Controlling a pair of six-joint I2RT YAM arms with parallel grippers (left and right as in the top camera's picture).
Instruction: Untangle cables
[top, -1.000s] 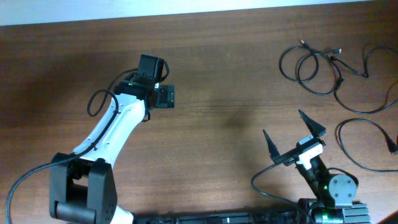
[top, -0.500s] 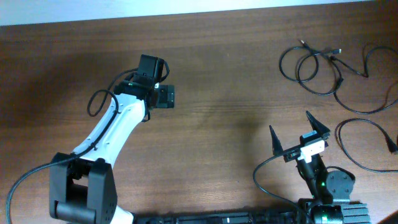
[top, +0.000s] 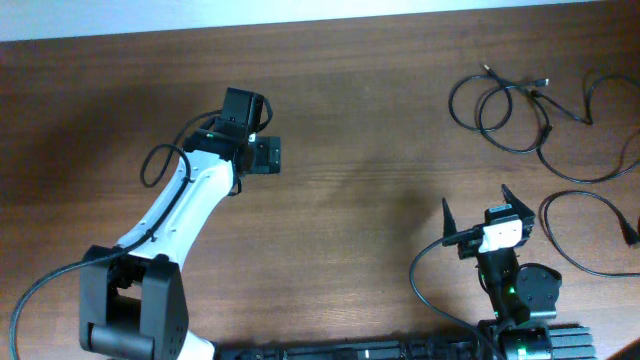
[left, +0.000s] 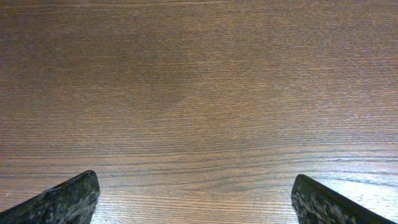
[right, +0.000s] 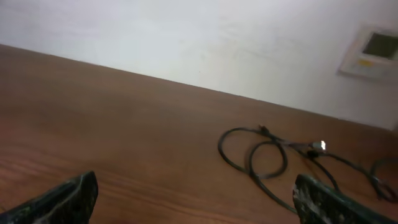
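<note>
Black cables (top: 520, 115) are spread in loose, overlapping loops at two o'clock on the counter (top: 380, 90). The right gripper (top: 478, 202), at five o'clock, and the left gripper (top: 262, 152), at ten o'clock, are held wide open, empty. A single strand beside a crossing should be pinched and drawn outward slowly.

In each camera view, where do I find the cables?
Overhead: cables at upper right, in loose loops.
Left wrist: not in it.
Right wrist: right of centre, near the far edge of the table.
Shared landmark: the brown wooden table.
</note>
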